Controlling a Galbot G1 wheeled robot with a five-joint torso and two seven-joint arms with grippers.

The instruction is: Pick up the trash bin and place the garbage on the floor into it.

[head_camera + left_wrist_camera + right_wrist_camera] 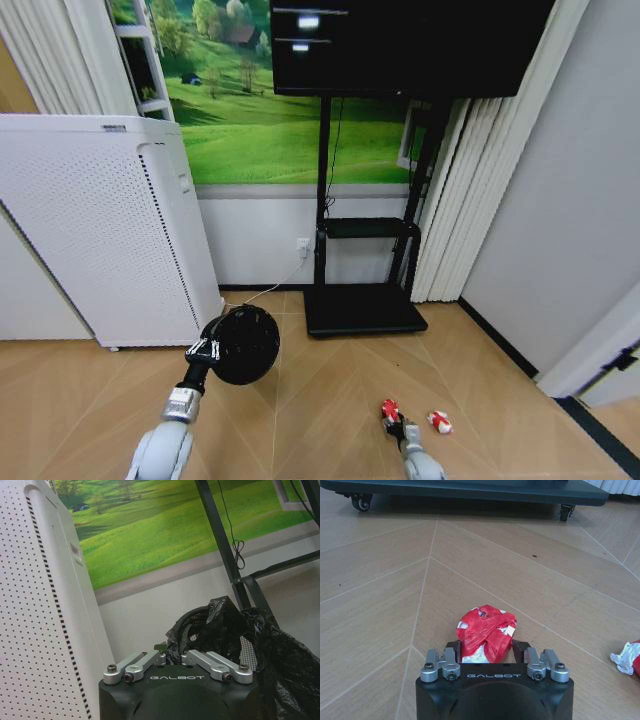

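Head view: left gripper [203,350] holds the bin [242,344] off the floor [320,390] near the white purifier [90,230].
Bin is round, black mesh, black bag liner; fingers pinch its rim. Right gripper [487,652] low on the right, fingers around a crumpled red-and-white wrapper [486,639]; second wrapper [439,422] lies just right.

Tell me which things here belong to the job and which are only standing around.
Job:
- round black wire-mesh trash bin, held by left gripper
- crumpled red-and-white wrapper between right gripper fingers
- second red-and-white wrapper on the tan parquet floor

Bystanders:
- white perforated air purifier
- black TV stand
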